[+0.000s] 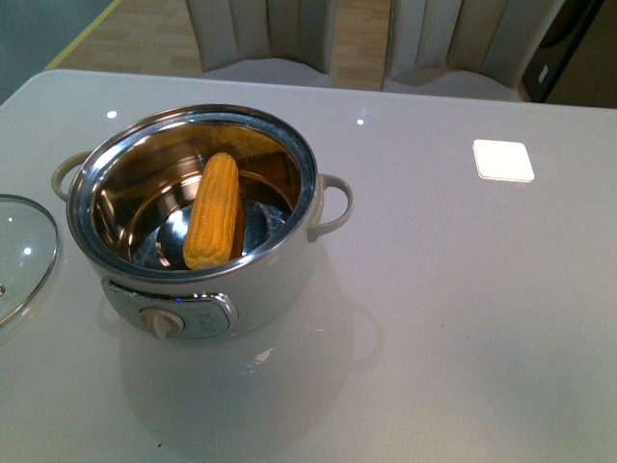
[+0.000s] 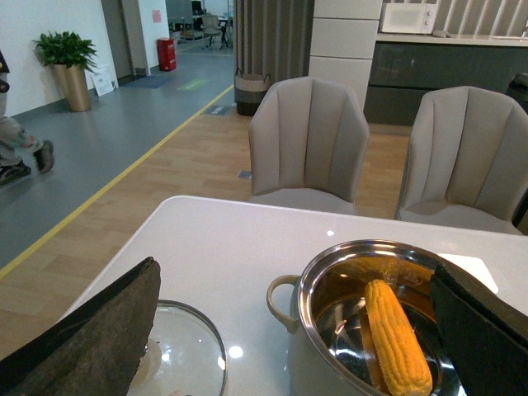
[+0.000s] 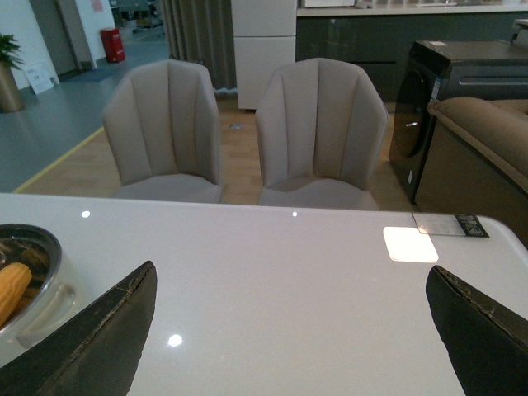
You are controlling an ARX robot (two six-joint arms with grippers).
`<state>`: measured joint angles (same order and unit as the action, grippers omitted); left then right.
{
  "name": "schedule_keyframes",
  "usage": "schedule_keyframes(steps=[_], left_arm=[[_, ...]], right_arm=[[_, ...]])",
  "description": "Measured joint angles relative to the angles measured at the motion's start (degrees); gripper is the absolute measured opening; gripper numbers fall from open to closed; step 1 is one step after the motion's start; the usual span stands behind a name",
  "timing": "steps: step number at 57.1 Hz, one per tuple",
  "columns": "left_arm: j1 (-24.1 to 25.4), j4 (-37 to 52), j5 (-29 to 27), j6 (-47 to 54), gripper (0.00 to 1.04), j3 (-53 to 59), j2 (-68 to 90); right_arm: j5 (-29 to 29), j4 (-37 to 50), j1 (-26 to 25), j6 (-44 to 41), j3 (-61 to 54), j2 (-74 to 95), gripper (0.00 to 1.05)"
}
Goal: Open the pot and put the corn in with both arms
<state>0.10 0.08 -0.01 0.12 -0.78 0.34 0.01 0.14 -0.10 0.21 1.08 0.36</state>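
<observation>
**Desk:** Where is the corn (image 1: 212,211) lying?

**Operator:** I see it inside the open pot (image 1: 280,280), leaning on the steel wall, long axis running from the knob side toward the chairs (image 2: 309,140), tapered tip at the far, upper end.

**Desk:** Anything around it?

**Operator:** The glass lid (image 1: 21,253) lies flat on the white table (image 1: 463,318) just beside the pot; a white square of reflected light shows well apart. I see the left gripper (image 2: 297,330) and right gripper (image 3: 289,338) both spread wide, holding nothing
</observation>
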Motion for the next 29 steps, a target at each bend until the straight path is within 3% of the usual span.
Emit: schedule_keyframes(steps=[29], left_arm=[[0.0, 0.0, 0.0, 0.0, 0.98, 0.0, 0.0]], right_arm=[[0.0, 0.0, 0.0, 0.0, 0.0, 0.0, 0.96]])
